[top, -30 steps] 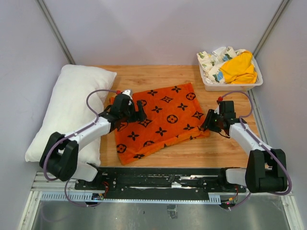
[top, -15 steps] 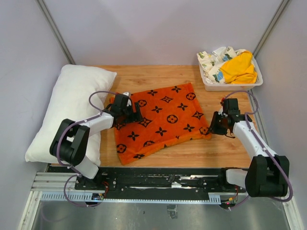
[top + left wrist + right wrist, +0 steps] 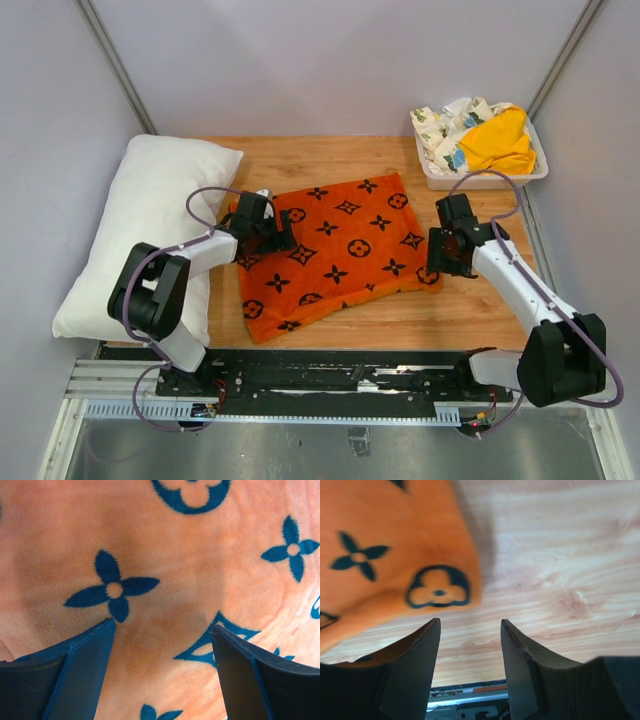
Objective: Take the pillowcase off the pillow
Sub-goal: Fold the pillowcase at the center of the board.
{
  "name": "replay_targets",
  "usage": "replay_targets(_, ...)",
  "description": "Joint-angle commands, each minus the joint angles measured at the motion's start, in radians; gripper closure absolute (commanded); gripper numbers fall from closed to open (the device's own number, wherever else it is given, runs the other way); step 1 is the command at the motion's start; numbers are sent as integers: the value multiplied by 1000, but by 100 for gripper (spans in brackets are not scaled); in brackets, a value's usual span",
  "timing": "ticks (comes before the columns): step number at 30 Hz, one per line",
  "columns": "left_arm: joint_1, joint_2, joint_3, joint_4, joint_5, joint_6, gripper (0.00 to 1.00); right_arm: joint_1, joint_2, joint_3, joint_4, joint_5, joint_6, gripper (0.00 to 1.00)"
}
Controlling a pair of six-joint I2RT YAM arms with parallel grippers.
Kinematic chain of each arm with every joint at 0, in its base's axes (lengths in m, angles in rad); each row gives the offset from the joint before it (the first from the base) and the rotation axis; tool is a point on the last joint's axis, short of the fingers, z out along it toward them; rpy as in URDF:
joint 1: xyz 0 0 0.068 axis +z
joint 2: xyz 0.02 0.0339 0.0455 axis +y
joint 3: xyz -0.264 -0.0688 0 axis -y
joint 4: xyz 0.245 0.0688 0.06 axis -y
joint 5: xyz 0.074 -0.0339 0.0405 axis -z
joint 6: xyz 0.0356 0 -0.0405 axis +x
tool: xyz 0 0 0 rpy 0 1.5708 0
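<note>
Overhead, both arms bend at the elbow and reach inward from opposite sides. The left end effector (image 3: 278,236) sits over the left edge of the pillowcase (image 3: 340,250), and the right end effector (image 3: 436,266) sits at its near right corner.

The pillowcase is bright orange with black flower and circle motifs. It lies flat and slightly rumpled in the middle of the bench (image 3: 300,160). The plump white pillow (image 3: 150,230) lies bare along the left wall, just beside it.

The left end effector (image 3: 162,630) is spread wide, low over the fabric and pinching nothing. The right end effector (image 3: 470,622) is also spread, with one finger over the corner's edge and bare wood between the fingers.
</note>
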Motion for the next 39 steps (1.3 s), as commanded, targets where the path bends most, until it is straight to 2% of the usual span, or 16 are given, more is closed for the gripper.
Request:
replay_targets(1, 11, 18, 51, -5, -22, 39, 17, 161, -19, 55, -65, 157, 31, 48)
replay_targets(4, 12, 28, 60, -13, -24, 44, 17, 197, 46, 19, -67, 171, 43, 46)
replay_targets(7, 11, 28, 58, -14, -14, 45, 18, 175, 73, -51, -3, 182, 48, 44)
replay_targets(12, 11, 16, 50, -25, -13, 55, 17, -48, -3, -234, 271, -181, 29, 44)
replay_targets(16, 11, 7, 41, -28, -19, 61, 17, -141, -3, -301, 416, -393, 29, 44)
replay_targets(18, 11, 12, 41, -29, -18, 62, 17, -164, 14, -330, 482, -459, 42, 48)
replay_targets(21, 11, 12, 41, -34, -14, 64, 17, -175, 36, -358, 538, -467, 45, 55)
replay_targets(29, 12, 10, 51, -52, -16, 76, 18, -199, -7, -389, 610, -481, 37, 57)
replay_targets(34, 12, 20, 58, -54, -14, 75, 17, -199, -68, -415, 629, -488, 33, 71)
replay_targets(39, 11, 23, 62, -59, -13, 78, 18, -200, -104, -402, 539, -478, 28, 98)
